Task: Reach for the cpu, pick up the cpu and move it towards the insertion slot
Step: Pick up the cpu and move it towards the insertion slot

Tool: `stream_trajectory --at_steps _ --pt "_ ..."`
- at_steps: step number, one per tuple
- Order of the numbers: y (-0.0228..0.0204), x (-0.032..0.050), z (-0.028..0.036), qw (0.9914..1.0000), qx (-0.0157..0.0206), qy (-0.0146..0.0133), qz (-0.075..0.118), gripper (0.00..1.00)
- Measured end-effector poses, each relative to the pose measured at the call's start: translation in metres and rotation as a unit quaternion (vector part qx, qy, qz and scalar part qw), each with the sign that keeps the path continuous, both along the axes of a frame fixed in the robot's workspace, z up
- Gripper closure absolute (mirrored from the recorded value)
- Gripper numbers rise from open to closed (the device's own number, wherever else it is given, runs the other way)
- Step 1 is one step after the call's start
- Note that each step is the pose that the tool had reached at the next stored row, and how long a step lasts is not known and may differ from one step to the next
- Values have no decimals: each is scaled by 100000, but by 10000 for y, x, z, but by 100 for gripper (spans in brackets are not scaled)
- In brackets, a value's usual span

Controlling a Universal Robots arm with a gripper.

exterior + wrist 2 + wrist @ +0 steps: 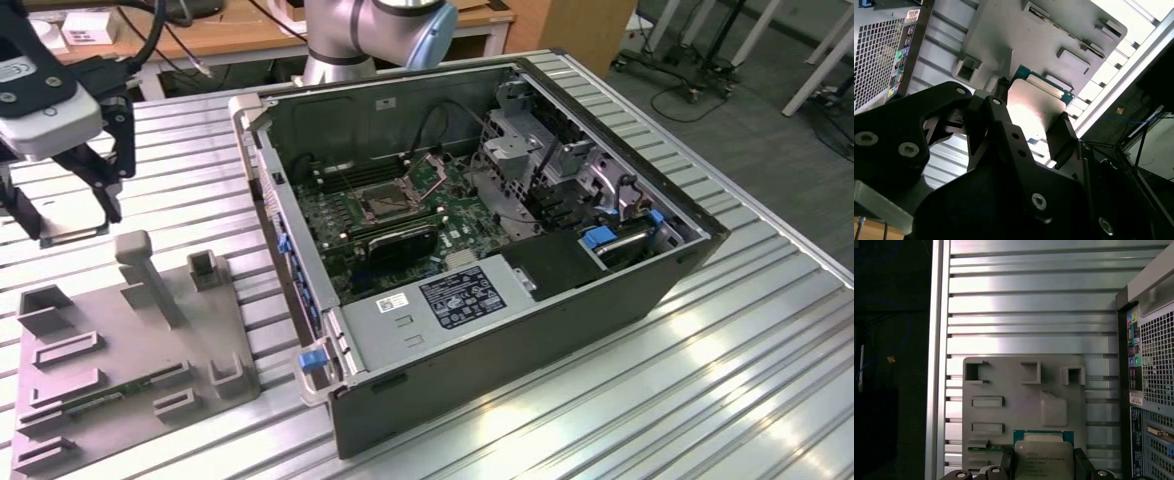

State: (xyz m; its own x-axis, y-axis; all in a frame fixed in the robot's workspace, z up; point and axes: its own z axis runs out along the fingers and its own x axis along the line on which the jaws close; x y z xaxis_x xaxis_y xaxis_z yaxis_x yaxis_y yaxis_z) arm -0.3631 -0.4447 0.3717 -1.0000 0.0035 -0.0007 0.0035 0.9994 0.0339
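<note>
Black jaws pinched the cpu (1043, 458)
The gripper (1030, 117) clamped the flat, matte-silver square's opposite edges, apparently above an edge of the grey moulded tray (127, 340), well apart from the metal-framed insertion slot (380, 203).

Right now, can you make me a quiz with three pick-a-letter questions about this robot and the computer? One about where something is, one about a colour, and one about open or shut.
1. Where is the cpu?
A) gripped in the tool
B) down in the socket
C) on the floor

2. What colour is the fixture tray?
A) red
B) grey
C) yellow

3. How is the computer case?
A) shut on every side
B) lying with its side open
C) packed in a box

Answers:
1 A: in both wrist views the chip sits clamped in the tool.
2 B: the exterior view shows the tray plain grey, blocks and all.
3 B: in the exterior view the green board and cables inside show from above.
</note>
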Motion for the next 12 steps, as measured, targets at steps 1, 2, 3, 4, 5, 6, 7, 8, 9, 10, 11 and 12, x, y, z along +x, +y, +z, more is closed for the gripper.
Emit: stream_trajectory --at_steps 1,2,3,4,5,6,7,8,9,10,11,12 --pt "0 19 0 100000 0 1 -1 45" --pt "0 39 0 100000 5 -3 0 45" --pt "0 58 0 100000 5 -4 -2 45" --pt "0 79 -1 100000 6 -4 -2 45" --pt "0 102 0 100000 3 -3 2 45" --pt "0 125 0 100000 3 -4 0 45" --pt "0 148 0 100000 2 -2 1 45" --pt "0 168 0 100000 5 -5 0 45" --pt "0 184 0 100000 1 0 2 45" --pt "0 197 0 100000 2 -3 2 45" --pt "0 206 -1 100000 5 -9 1 45" --pt "0 212 0 100000 4 -3 1 45"
